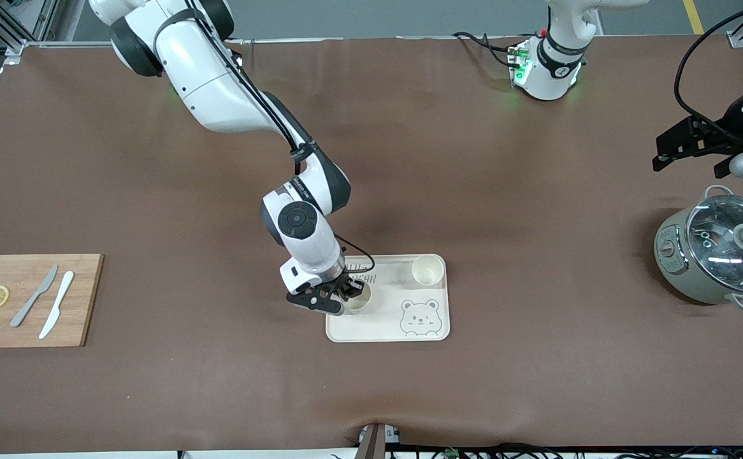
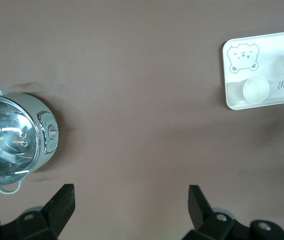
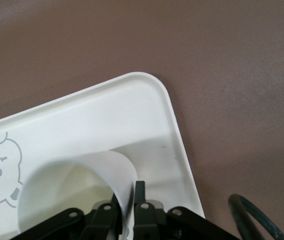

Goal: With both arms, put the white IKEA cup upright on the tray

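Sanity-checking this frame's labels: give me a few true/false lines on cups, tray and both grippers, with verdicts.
1. Two white cups stand on the cream rectangular bear tray. True: one cup stands free, the other cup is at the right gripper.
2. The right gripper pinches that cup's wall. True.
3. The left gripper holds a cup. False: it is open over bare table by the grey glass-lidded pot.
4. The knives lie on the tray. False: both lie on the wooden cutting board.

The counter (image 1: 473,191) is brown. The cream tray (image 1: 387,333) carries a grey bear drawing (image 1: 420,317) and grey lettering. Both cups (image 1: 427,269) are white. The grippers (image 1: 336,296) are black. The pot (image 1: 712,258) is grey-green with a glass lid.
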Available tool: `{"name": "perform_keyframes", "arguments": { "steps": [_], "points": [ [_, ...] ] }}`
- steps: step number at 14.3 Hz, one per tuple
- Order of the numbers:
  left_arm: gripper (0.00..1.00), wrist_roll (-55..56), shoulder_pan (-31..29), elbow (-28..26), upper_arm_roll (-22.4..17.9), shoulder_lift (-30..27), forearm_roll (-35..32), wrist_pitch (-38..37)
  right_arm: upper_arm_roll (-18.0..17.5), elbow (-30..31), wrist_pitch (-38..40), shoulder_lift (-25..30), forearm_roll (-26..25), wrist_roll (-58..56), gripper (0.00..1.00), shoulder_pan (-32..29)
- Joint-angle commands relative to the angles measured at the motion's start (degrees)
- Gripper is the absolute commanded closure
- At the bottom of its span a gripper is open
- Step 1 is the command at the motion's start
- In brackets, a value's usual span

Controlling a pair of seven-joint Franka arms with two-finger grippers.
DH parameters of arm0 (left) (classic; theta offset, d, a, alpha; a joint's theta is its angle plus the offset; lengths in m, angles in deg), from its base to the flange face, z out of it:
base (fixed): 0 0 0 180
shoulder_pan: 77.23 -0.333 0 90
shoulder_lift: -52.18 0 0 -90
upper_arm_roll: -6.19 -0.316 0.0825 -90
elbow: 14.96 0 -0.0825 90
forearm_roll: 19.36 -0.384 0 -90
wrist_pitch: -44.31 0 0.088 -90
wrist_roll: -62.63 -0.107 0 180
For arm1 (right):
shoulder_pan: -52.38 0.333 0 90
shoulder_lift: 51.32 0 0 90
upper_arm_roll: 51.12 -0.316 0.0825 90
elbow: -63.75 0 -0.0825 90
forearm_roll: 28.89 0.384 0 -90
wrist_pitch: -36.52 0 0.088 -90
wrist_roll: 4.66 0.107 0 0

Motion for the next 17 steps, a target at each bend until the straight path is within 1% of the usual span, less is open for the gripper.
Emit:
{"name": "perform_keyframes", "arguments": {
  "steps": [1,4,5,7,9,10,11,12,14,15,16,17],
  "points": [
    [0.0,-0.4,-0.1,-0.1,-0.3,-0.1,0.6,1.4,1.0,-1.6,0.4,-0.2,-2.0,1.6,0.0,0.2],
    [0.0,-0.1,0.0,0.0,-0.2,-0.1,0.5,2.6,1.1,-1.6,1.1,1.5,-1.9,0.9,0.0,-0.4],
    [0.0,-0.1,-0.1,0.1,-0.2,-0.1,0.5,2.6,1.1,-1.1,3.1,3.4,-1.8,0.7,0.0,-1.5],
    [0.0,-0.1,-0.3,0.0,-0.2,0.1,0.4,2.7,0.9,-1.1,11.5,9.2,-1.4,-3.9,0.0,-2.8],
    [0.0,-0.6,-0.3,0.0,-0.3,0.6,-0.3,2.9,0.5,-1.0,21.8,17.7,-0.5,-7.6,0.0,-5.3],
    [0.0,-0.9,-0.2,0.0,-0.2,0.6,-2.0,3.0,0.4,-1.0,27.6,22.2,1.0,-9.1,0.0,-6.3],
    [0.0,-1.2,0.2,0.0,0.0,0.6,-4.2,2.9,0.7,-1.0,32.9,26.7,3.9,-10.0,0.0,-7.1],
    [0.0,-1.4,0.4,-0.1,0.1,0.7,-5.8,2.9,0.8,-1.0,38.3,30.8,5.6,-11.3,0.0,-8.9],
    [0.0,-1.4,0.2,0.0,0.0,1.0,-5.9,3.1,0.9,0.3,48.7,38.4,5.8,-15.9,0.0,-11.9],
    [0.0,-1.3,0.1,0.0,0.0,1.2,-5.9,3.5,1.1,3.0,51.0,42.7,5.1,-16.6,0.0,-12.9],
    [0.0,-1.3,0.2,-0.1,0.0,1.3,-5.9,3.6,1.1,7.5,51.4,47.8,4.9,-18.2,0.0,-14.7],
    [0.0,-1.3,0.0,-0.2,0.0,1.3,-5.8,3.5,1.1,13.1,51.3,53.3,3.6,-23.7,0.0,-17.1]
  ]
}}
